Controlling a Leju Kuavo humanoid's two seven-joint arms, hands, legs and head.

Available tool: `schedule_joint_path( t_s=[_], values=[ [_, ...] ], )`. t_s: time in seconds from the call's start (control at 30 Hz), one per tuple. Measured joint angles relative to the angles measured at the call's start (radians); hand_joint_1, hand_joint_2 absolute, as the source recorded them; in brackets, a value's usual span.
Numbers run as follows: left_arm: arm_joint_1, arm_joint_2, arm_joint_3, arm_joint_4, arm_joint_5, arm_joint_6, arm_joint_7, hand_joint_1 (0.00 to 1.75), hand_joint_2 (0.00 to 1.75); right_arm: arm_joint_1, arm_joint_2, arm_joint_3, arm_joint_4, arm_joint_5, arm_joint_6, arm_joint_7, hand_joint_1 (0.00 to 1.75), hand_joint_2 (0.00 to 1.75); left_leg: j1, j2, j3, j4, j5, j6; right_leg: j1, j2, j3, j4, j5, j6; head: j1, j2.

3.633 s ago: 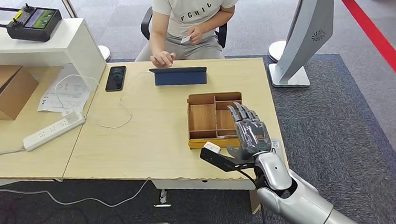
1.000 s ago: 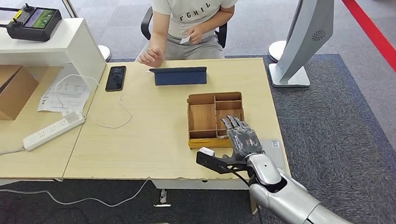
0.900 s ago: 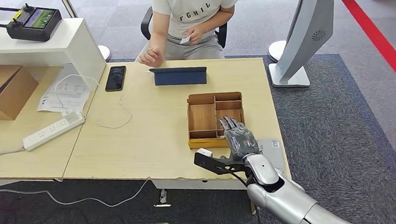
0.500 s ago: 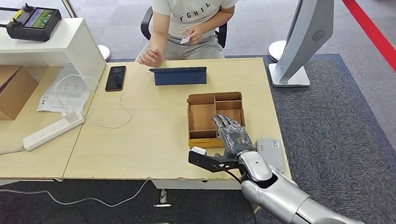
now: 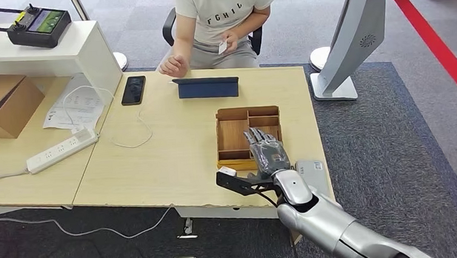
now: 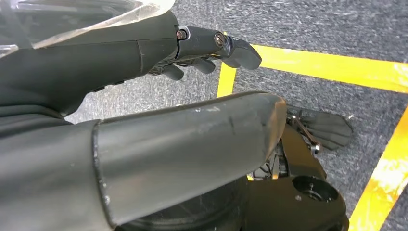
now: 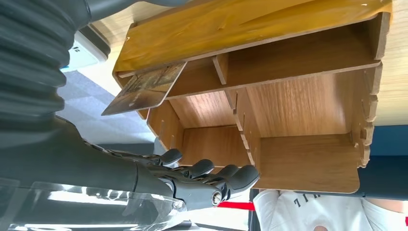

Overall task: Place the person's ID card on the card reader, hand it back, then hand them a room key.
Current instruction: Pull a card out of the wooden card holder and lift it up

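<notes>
A: Over the near right part of the table (image 5: 174, 163), the right hand (image 5: 268, 153) hangs above the wooden organizer tray (image 5: 234, 134), fingers straight and slightly apart, holding nothing.

B: Where is the card?

A: The person (image 5: 224, 14) sits at the far edge and holds a small white ID card (image 5: 223, 47) in one hand, well apart from the robot's hand. The other hand is raised just past the far edge, near the dark tablet (image 5: 208, 87).

B: And the reader?

A: A grey card reader (image 5: 314, 173) lies at the near right corner, just right of the hand and close to the table's edge. In the right wrist view a patterned card (image 7: 144, 89) sticks out of the tray's front slot.

B: Any open room?

A: Bare wood stretches left of the tray, between it and a white cable (image 5: 130, 136). A phone (image 5: 133, 89) lies near the far left edge.

B: The left hand?

A: The left hand (image 6: 192, 53) hangs over grey floor with yellow lines, fingers loosely extended, nothing in it.
</notes>
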Motion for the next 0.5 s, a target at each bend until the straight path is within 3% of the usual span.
schedule_joint_path(
  t_s=[0.5],
  values=[
    [0.000,-0.007,0.000,-0.007,0.039,0.054,0.011,0.00,0.00,-0.042,0.010,0.048,0.022,-0.040,0.009,-0.004,0.00,1.75,0.000,0.000,0.000,0.000,0.000,0.000,0.000,0.000,0.000,0.000,0.000,0.000,0.000,0.000]
  ],
)
